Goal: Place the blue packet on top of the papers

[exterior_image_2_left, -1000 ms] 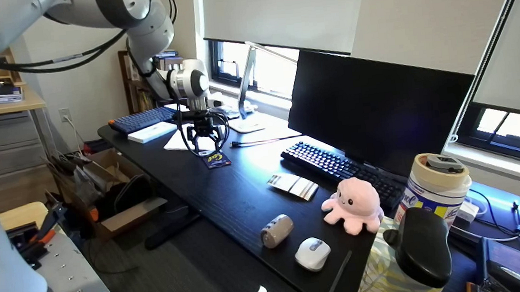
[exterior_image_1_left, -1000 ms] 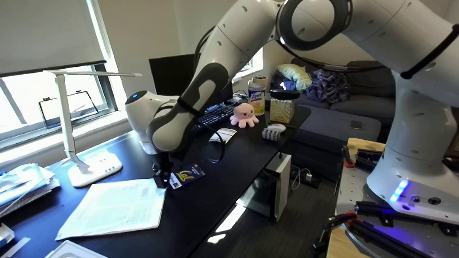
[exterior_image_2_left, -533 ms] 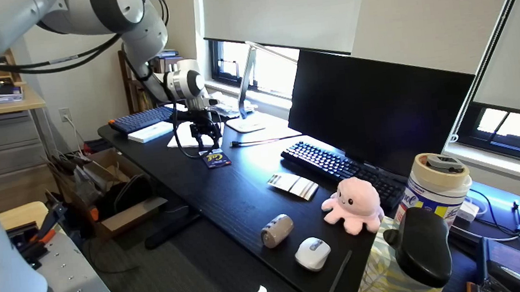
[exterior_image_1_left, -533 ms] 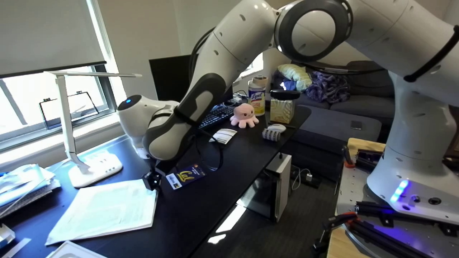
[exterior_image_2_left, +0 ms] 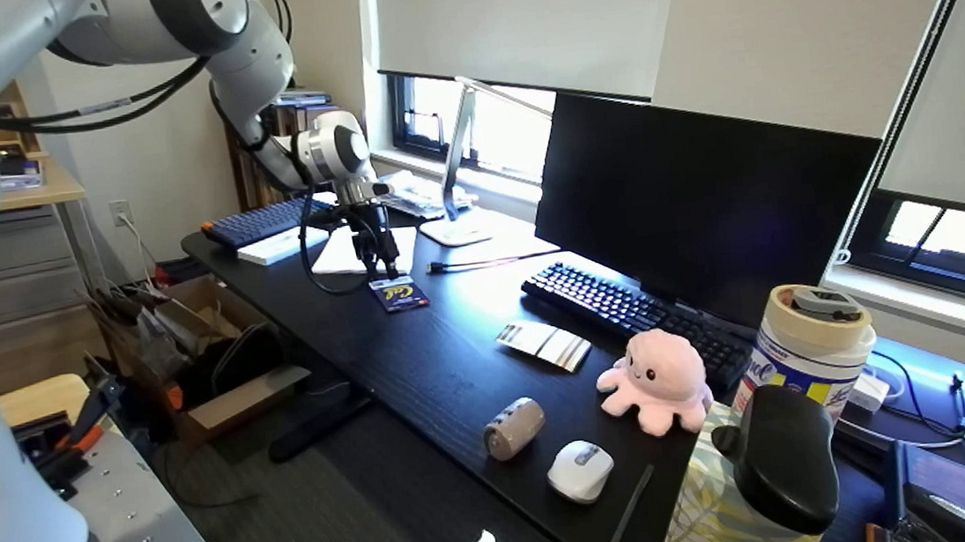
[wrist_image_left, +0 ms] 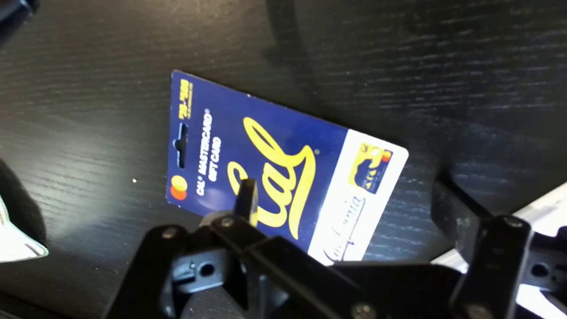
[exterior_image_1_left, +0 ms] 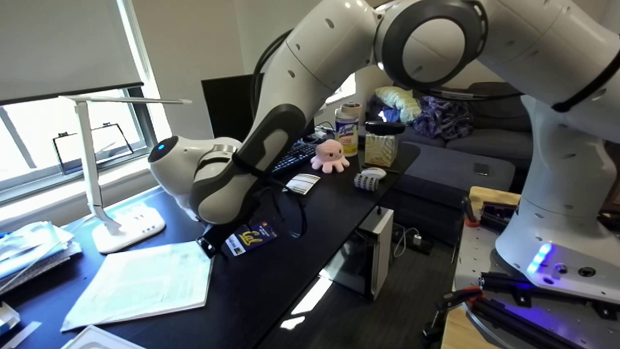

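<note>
The blue packet is a flat card with yellow "Cal" lettering and a white end. It lies on the black desk in both exterior views (exterior_image_1_left: 256,235) (exterior_image_2_left: 402,294) and in the wrist view (wrist_image_left: 288,126). The papers are a white stack beside it in both exterior views (exterior_image_1_left: 140,283) (exterior_image_2_left: 338,257); an edge shows in the wrist view (wrist_image_left: 547,215). My gripper (wrist_image_left: 345,188) is open and empty, low above the packet's white end; it also shows in both exterior views (exterior_image_1_left: 211,247) (exterior_image_2_left: 381,270). One finger is over the lettering, the other past the white end. Whether the fingers touch anything is unclear.
A white lamp (exterior_image_1_left: 128,228) stands behind the papers. A black cable (exterior_image_2_left: 469,264) and a striped card (exterior_image_2_left: 544,345) lie on the desk. A keyboard (exterior_image_2_left: 627,303), monitor (exterior_image_2_left: 698,206) and pink octopus toy (exterior_image_2_left: 659,378) stand farther along.
My gripper has turned and moved slightly toward the papers. The papers have slid a little away from the packet, early in this span. The packet has not visibly moved.
</note>
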`<move>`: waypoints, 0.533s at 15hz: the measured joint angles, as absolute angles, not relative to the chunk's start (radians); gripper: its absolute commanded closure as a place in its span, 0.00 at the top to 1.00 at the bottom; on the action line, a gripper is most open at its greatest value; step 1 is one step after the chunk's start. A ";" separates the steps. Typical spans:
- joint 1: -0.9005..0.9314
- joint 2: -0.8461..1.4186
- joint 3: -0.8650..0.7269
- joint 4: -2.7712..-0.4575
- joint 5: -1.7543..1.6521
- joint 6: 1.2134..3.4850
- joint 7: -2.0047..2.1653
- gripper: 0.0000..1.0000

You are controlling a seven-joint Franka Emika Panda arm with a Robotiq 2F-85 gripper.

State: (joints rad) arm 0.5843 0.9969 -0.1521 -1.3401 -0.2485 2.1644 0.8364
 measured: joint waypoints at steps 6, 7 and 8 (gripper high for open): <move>0.586 0.996 -0.153 -1.332 -0.253 2.062 0.947 1.00; 0.585 0.996 -0.153 -1.329 -0.253 2.037 0.954 1.00; 0.585 0.997 -0.153 -1.326 -0.253 2.016 0.956 0.75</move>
